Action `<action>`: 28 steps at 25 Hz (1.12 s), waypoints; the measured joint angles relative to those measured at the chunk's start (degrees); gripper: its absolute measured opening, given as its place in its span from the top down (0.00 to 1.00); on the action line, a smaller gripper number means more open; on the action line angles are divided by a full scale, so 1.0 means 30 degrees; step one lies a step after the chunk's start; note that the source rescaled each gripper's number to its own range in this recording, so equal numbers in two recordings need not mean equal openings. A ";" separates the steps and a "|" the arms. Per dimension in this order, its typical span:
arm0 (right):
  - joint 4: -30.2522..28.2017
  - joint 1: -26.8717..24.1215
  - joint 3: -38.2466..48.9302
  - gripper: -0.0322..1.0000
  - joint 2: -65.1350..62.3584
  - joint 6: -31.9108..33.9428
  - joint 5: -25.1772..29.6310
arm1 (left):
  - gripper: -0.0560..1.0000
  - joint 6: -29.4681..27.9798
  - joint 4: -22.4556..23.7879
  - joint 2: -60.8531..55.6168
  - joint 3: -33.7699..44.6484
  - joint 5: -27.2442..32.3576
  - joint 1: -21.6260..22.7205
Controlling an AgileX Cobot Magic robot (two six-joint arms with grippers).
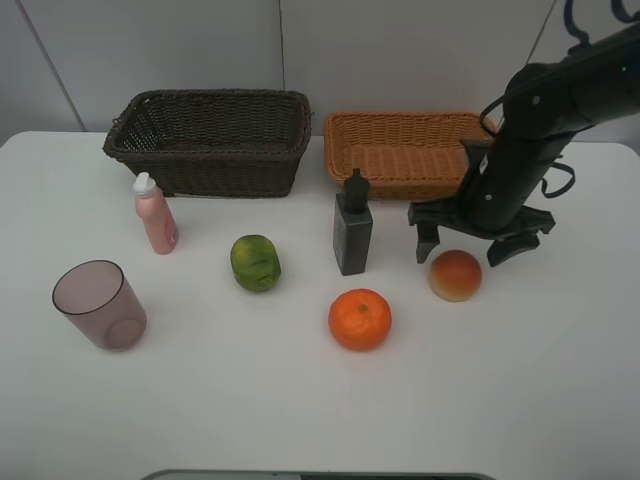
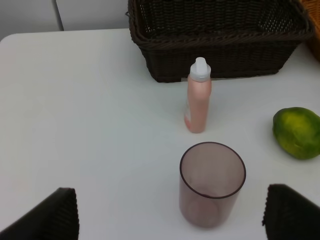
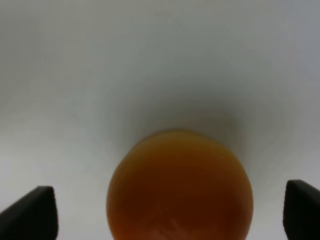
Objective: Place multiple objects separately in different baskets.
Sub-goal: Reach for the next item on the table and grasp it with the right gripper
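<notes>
The right gripper [image 1: 461, 252] is held wide open just above and slightly behind the peach-like fruit [image 1: 455, 275], which rests on the counter [image 1: 560, 400] right of centre, about midway between the far and near edges. In the right wrist view the fruit fills the space between the two spread fingertips and neither of them is touching it. The left gripper [image 2: 170, 216] is also spread open and holds nothing. It is poised over the near left part of the counter, with the mauve cup [image 1: 99, 305] in front of it.

The light tan basket [image 1: 395, 185] is set along the far edge right of centre, and the dark brown basket [image 1: 230, 165] beside it to the left. Nothing can be seen in either basket. The orange [image 1: 360, 319], green fruit [image 1: 256, 262], grey bottle [image 1: 352, 235] and pink bottle [image 1: 155, 214] are spread across the middle of the counter.

The step in hand is judged to be the taking of the peach-like fruit. The fruit is round and smooth-skinned, so it is expected to roll if it is nudged from one side only. It is probably light, but whether it is soft or rigid cannot be told. It would best be gripped across its widest girth, with both fingertips closed evenly and only moderate force applied, so that it is neither squeezed out nor bruised.
</notes>
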 joint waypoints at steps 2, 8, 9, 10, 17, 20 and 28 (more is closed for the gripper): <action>0.0006 0.0000 0.0000 0.08 0.0493 0.0047 -0.0051 | 0.05 0.0000 0.0000 0.0000 0.0000 0.0000 0.0000; 0.0022 0.0000 0.0000 0.08 0.1459 0.0380 -0.0196 | 0.05 0.0000 0.0000 0.0000 0.0000 0.0000 0.0000; 0.0022 0.0000 0.0000 0.08 0.1481 0.0415 -0.0249 | 0.05 0.0000 0.0000 0.0000 0.0000 0.0000 0.0000; 0.0022 0.0000 0.0000 0.08 0.1481 0.0415 -0.0295 | 0.05 0.0000 0.0000 0.0000 0.0000 0.0000 0.0000; 0.0022 0.0098 0.0000 0.13 0.1839 0.0432 -0.0435 | 0.05 0.0000 0.0000 0.0000 0.0000 0.0000 0.0000; 0.0004 0.0178 0.0000 0.16 0.2127 0.0432 -0.0383 | 0.05 0.0000 0.0000 0.0000 0.0000 0.0000 0.0000; 0.0025 0.0199 0.0000 0.59 0.2139 0.0432 -0.0274 | 0.05 0.0000 0.0000 0.0000 0.0000 0.0000 0.0000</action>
